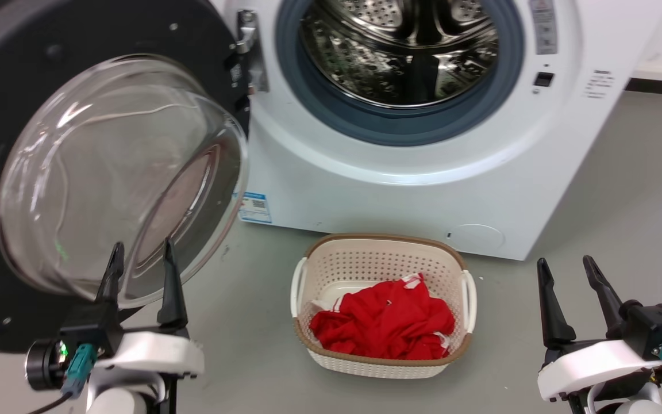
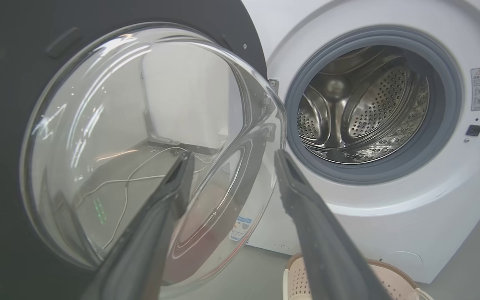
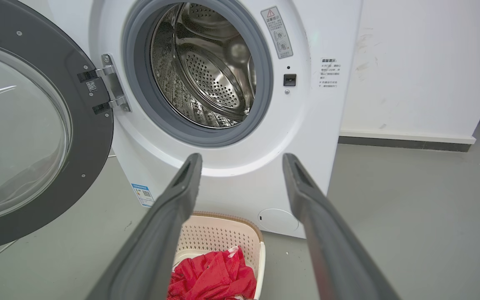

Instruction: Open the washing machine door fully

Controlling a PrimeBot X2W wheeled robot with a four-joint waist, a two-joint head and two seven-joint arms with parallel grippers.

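Upright, left end effector (image 1: 142, 244) spread before washing machine door (image 1: 20, 57), right end effector (image 1: 564, 260) spread

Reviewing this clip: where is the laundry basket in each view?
Head view: the laundry basket sits low centre, on the floor before the washing machine.
Left wrist view: bottom edge, right of centre, partly hidden by a jaw of the left gripper.
Right wrist view: bottom centre, between the jaws of the right gripper.
Shared landmark: the round flap low on the machine's front.
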